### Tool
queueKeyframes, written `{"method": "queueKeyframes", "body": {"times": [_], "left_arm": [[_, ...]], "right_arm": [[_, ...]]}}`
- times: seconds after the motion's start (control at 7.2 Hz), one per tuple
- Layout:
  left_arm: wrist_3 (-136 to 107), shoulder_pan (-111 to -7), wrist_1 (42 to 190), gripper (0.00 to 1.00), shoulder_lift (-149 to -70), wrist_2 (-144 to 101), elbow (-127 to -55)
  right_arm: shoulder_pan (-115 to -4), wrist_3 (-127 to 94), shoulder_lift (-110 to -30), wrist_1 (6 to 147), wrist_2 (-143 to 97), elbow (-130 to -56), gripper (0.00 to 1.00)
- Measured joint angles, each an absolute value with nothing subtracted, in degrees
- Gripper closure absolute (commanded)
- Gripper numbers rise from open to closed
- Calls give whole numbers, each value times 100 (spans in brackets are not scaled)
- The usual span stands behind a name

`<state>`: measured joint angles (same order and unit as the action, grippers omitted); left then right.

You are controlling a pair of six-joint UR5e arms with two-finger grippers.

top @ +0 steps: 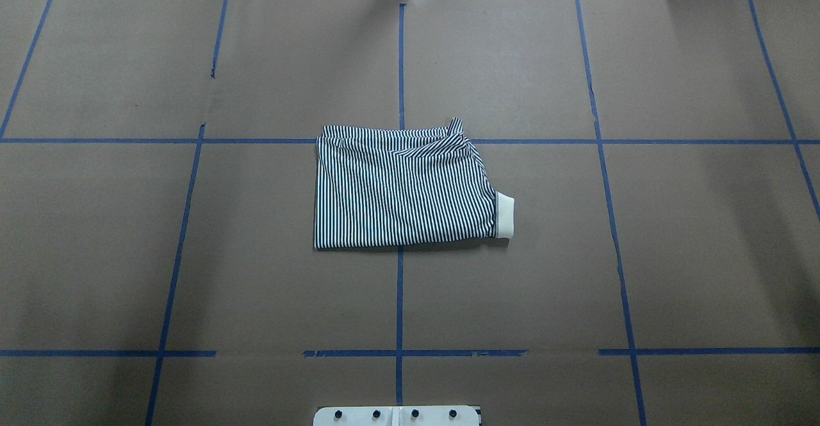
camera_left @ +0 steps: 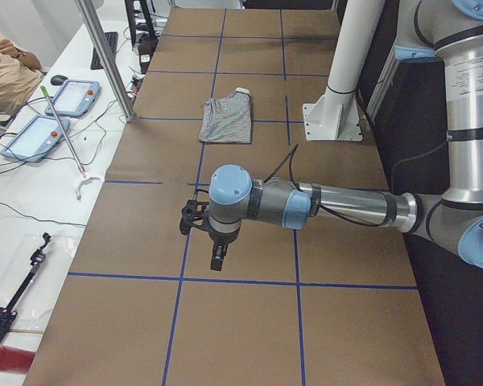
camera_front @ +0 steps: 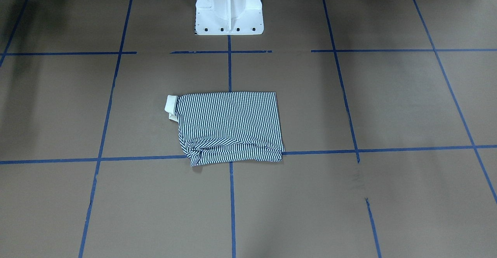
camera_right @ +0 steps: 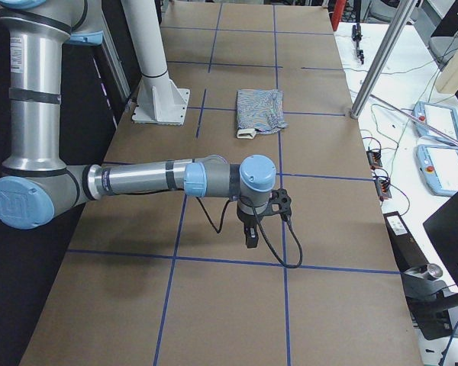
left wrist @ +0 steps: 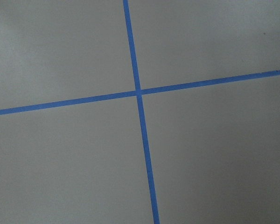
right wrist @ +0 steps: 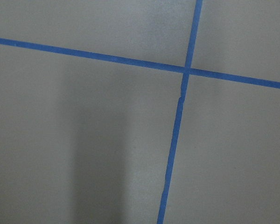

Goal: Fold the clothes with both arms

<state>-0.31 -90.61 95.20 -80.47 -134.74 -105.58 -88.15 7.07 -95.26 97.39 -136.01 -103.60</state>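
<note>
The clothes are one navy-and-white striped shirt point(top: 400, 186) folded into a rough rectangle at the middle of the table. Its cream collar point(top: 505, 216) sticks out on one short side, and the far edge is bunched point(camera_front: 233, 151). Both arms are away from it, out over the table's ends. The left gripper point(camera_left: 217, 257) shows only in the exterior left view and the right gripper point(camera_right: 249, 236) only in the exterior right view. Each hangs above bare paper, and I cannot tell whether either is open or shut. Both wrist views show only brown paper and a blue tape cross point(left wrist: 138, 91).
Brown paper with a blue tape grid point(top: 400, 61) covers the table. The white pedestal base point(camera_front: 229, 7) stands at the robot's side. A side bench holds teach pendants point(camera_left: 32, 137), cables and a metal post point(camera_left: 105, 56). A seated person point(camera_left: 4, 64) is there.
</note>
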Motion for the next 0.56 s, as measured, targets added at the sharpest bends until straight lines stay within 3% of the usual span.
{"method": "queueKeyframes", "body": {"times": [0.56], "left_arm": [[-59, -9061, 9527, 0, -8056, -13474, -10600]], "right_arm": [[-8814, 705, -9516, 9738, -13611, -10511, 0]]}}
